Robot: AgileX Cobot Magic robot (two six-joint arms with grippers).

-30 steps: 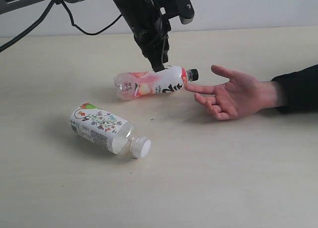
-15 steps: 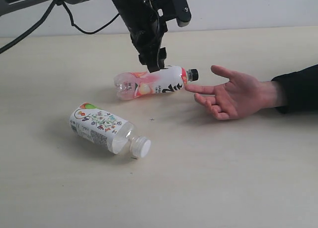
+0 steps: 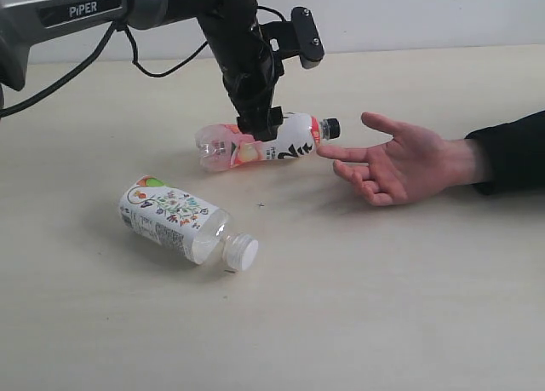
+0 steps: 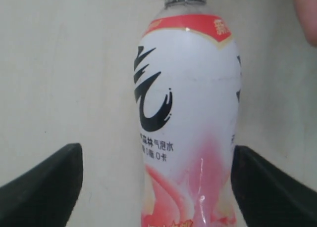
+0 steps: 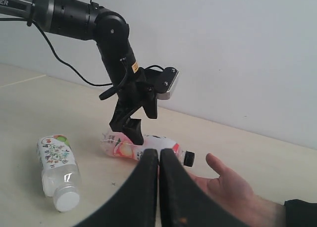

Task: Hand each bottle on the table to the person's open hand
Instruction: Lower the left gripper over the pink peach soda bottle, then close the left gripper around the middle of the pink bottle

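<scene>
Left hand (image 3: 260, 134): fingers spread wide, straddling pink-white bottle (image 3: 294, 140) lying on surface (image 3: 383, 306). Right hand (image 5: 158, 158): fingers pressed together, empty.

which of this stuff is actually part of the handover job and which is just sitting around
Part of the job:
- pink-white bottle
- floral bottle
- person's open hand
- left gripper, open astride the pink-white bottle
- table

Not part of it:
- right gripper, shut, away from both bottles
- dark speck on the table
- wall
</scene>
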